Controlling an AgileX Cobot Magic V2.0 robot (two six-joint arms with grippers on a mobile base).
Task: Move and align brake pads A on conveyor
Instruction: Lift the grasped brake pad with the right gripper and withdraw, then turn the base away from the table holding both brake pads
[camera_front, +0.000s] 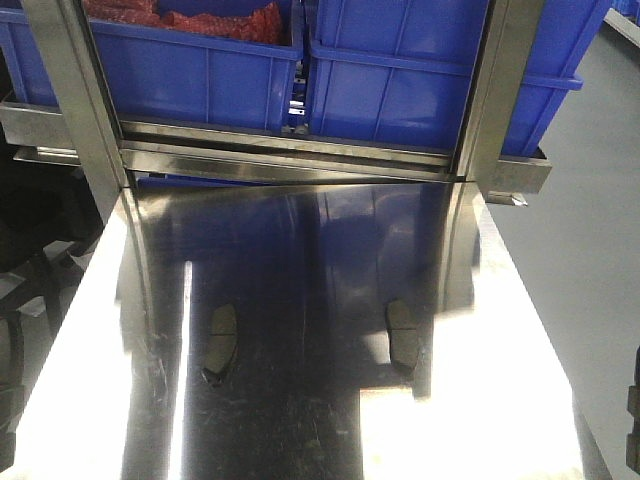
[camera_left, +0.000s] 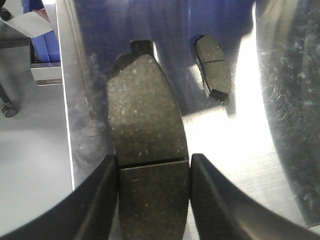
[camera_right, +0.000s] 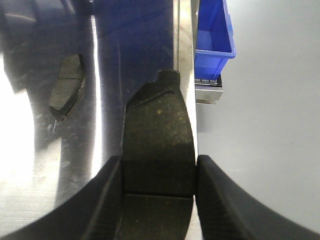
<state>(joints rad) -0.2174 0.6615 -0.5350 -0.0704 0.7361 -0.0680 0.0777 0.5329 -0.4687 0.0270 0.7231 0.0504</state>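
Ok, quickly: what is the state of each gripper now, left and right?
Left gripper: closed, holding a brake pad.
Right gripper: closed, holding a brake pad.

Four brake pads in all. Two lie flat on the one steel table (camera_front: 480, 430), a left pad (camera_front: 222, 342) nearer its left edge and a right pad (camera_front: 403, 333) nearer its right edge; two more are gripped, a third pad (camera_left: 147, 125) in the left claw (camera_left: 154, 167) and a fourth pad (camera_right: 157, 135) in the right claw (camera_right: 159, 167). Blue crates, one at the left and two stacked at the right, stand beyond the table's far edge.
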